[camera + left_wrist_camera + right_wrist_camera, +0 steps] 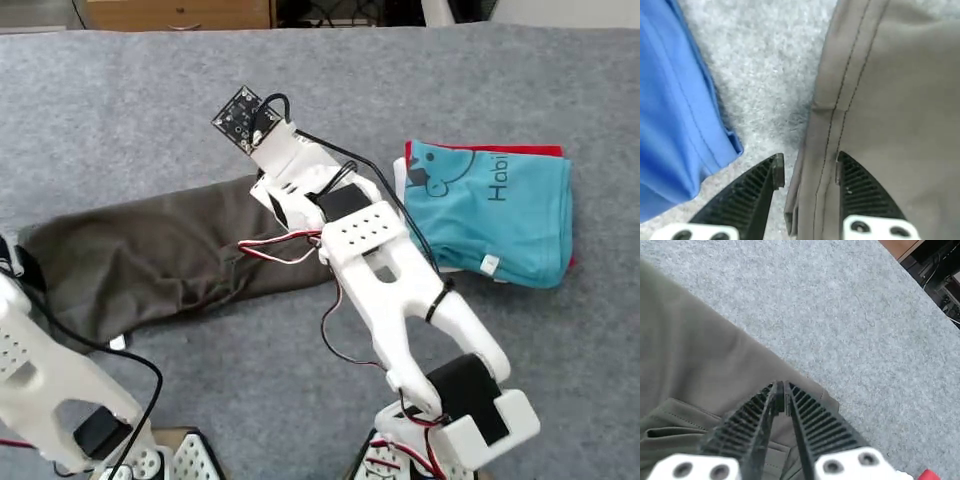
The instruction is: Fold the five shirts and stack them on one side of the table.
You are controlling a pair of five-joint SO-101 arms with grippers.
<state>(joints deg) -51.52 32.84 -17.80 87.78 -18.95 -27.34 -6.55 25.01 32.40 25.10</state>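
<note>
Olive shirt (150,260), folded into a long strip and rumpled, lies lengthwise across the left half of the table (480,90), one end at the left edge of the high view, the other under the right arm (400,290).

Right gripper (781,390): jaws closed, tips together and above the shirt close to its corner. Whether a fold of cloth is pinched between them cannot be told.

Left gripper (807,187): jaws spread, straddling the stitched hem of the olive shirt at its other end. The cloth edge lies between the fingers (760,195) but is not clamped.

Surface: grey, carpet-like cover, running to every edge of the high view but the far one. Behind the far edge stand a wooden cabinet (180,12) and dark cabling.

Stack of folded shirts on the right side of the table, well apart from the olive shirt: teal shirt (490,215) on top, red shirt (540,151) showing beneath along its far edge, and a white layer (399,178) at the near corner.

Blue shirt (670,115) lies just beside the olive hem, a strip of grey cover between them.

Obstructions: the right arm crosses the olive shirt's right end and hides it from above, with its wiring trailing over the cloth. The left arm (40,380) covers the table's near left corner.
</note>
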